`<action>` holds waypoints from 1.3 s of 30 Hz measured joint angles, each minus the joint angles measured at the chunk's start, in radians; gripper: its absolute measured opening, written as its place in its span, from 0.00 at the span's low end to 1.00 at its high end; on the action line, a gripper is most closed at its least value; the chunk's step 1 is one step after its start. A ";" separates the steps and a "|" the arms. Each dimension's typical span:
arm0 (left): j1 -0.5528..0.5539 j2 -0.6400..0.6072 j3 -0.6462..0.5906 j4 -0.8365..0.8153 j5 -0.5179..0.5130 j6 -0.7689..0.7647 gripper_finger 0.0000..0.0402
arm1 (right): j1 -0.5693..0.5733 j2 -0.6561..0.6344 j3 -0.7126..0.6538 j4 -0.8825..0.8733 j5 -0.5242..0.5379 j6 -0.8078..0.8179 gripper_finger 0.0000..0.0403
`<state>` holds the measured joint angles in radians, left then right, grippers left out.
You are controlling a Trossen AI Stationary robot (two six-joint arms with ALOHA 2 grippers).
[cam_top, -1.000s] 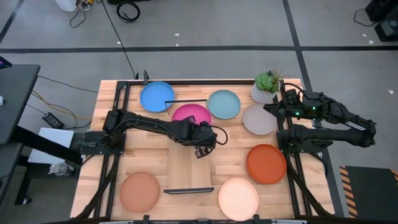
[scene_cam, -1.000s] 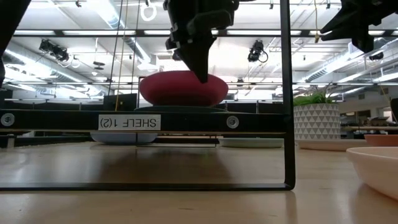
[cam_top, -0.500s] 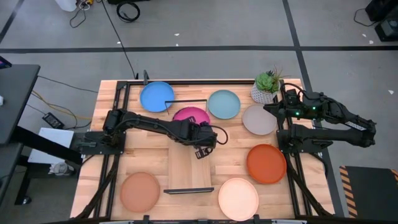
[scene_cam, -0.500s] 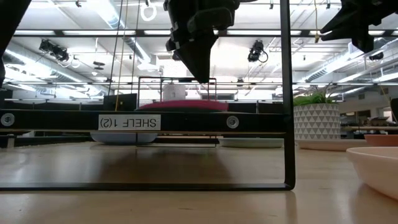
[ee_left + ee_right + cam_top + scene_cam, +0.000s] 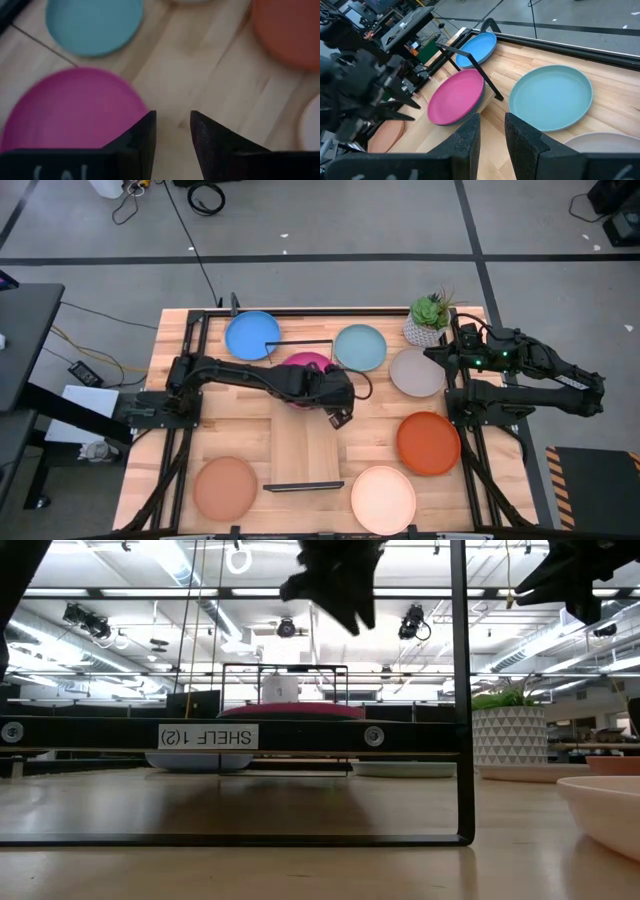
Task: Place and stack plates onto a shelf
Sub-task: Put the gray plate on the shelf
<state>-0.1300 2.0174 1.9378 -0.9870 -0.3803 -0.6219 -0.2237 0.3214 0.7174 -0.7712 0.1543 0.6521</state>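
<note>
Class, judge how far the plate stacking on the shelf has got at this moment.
Done: the round magenta plate lies at the far end of the long light-wood shelf, apparently atop a darker plate. In hand: nothing; the left gripper hangs open beside it, the right gripper waits open. Left: bright blue, light blue, grey-beige, orange, cream and terracotta plates on the table.

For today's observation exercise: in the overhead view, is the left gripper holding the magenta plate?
No. The left gripper holds nothing between its fingers, and the magenta plate lies flat on the shelf beside it.
</note>
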 joint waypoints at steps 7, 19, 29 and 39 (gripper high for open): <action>0.019 -0.002 0.092 0.061 -0.032 0.062 0.30 | 0.000 0.000 0.000 0.000 0.000 0.000 0.24; 0.059 -0.015 0.092 0.247 0.013 0.230 0.30 | 0.000 0.000 0.000 0.000 0.000 0.000 0.24; -0.019 -0.156 0.090 0.179 0.023 0.464 0.30 | 0.000 0.000 0.000 0.035 0.000 0.018 0.24; -0.082 -0.434 -0.174 0.110 -0.017 0.525 0.30 | 0.000 0.002 0.000 0.272 0.002 0.037 0.24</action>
<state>-0.2123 1.5837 1.7634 -0.8768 -0.3973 -0.0974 -0.2238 0.3233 0.7170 -0.4989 0.1558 0.6891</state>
